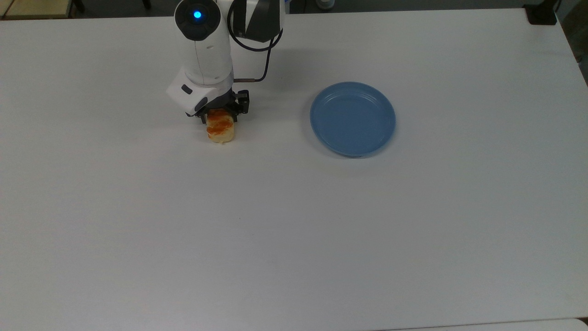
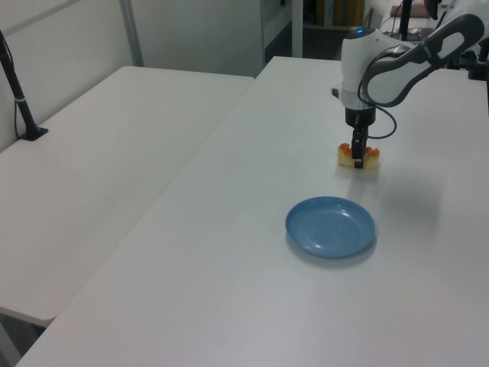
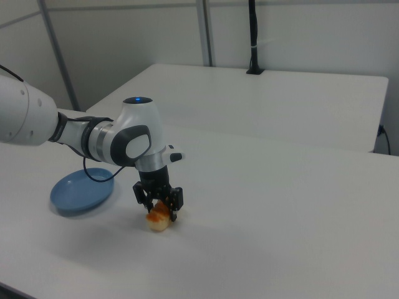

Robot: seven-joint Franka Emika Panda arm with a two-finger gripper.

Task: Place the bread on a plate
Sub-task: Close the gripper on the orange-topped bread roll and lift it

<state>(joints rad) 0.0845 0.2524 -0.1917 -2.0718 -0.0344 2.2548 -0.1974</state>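
Top view, left to right: wide bare white table (image 1: 115, 207) reaching its near and left edges; the gripper (image 1: 219, 115) stands low over the bread (image 1: 220, 128), its two fingers straddling the loaf's middle, whether they press the sides cannot be told; the bread lies on the table, well apart from the blue plate (image 1: 353, 118) to the top view's right, with unbroken table surface between them; beyond the plate, more bare surface up to the right edge. Left view: a second table (image 2: 99, 168) adjoins at the left view's left; the plate (image 2: 331, 227) sits nearer the camera than the bread (image 2: 359, 157). Right view: plate (image 3: 82, 189) left, bread (image 3: 158, 218) under the gripper (image 3: 159, 207).
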